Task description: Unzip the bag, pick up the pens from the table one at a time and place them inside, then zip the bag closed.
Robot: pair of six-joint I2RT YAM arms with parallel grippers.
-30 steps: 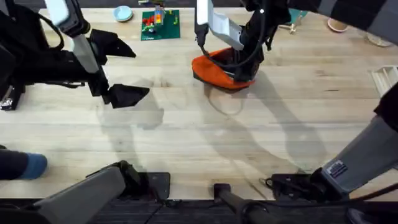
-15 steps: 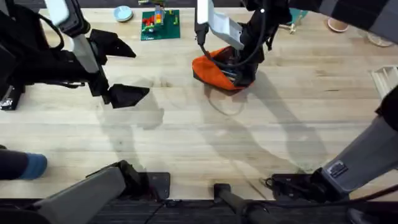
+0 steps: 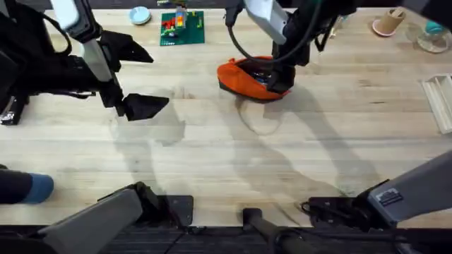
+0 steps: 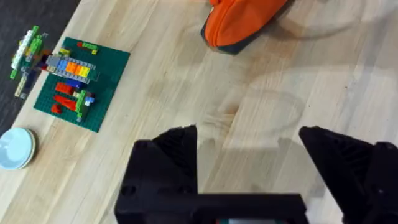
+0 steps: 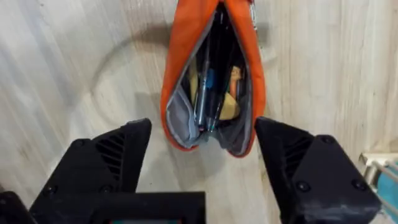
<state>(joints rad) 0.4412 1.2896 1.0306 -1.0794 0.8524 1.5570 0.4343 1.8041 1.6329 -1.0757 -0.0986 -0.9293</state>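
The orange bag [image 3: 247,79] lies on the table [image 3: 233,155] at the far middle, its zipper open. In the right wrist view the bag [image 5: 180,68] gapes and two dark pens [image 5: 208,84] lie inside against the grey lining, beside something yellow. My right gripper [image 5: 204,134] hangs open just above the bag's near end, holding nothing; from overhead the right gripper [image 3: 281,76] is over the bag's right part. My left gripper [image 3: 140,77] is open and empty, well to the left of the bag. In the left wrist view the left gripper [image 4: 249,143] faces bare wood, with the bag [image 4: 239,22] farther off.
A green brick plate with coloured bricks [image 3: 182,28] and a small blue dish [image 3: 140,15] sit at the far left. A pink cup [image 3: 385,25] and a clear container [image 3: 431,35] stand far right. A white rack [image 3: 441,99] is at the right edge.
The right arm has lifted and drawn back from the bag, its gripper now standing higher over the opening. The bag and the left arm have stayed put.
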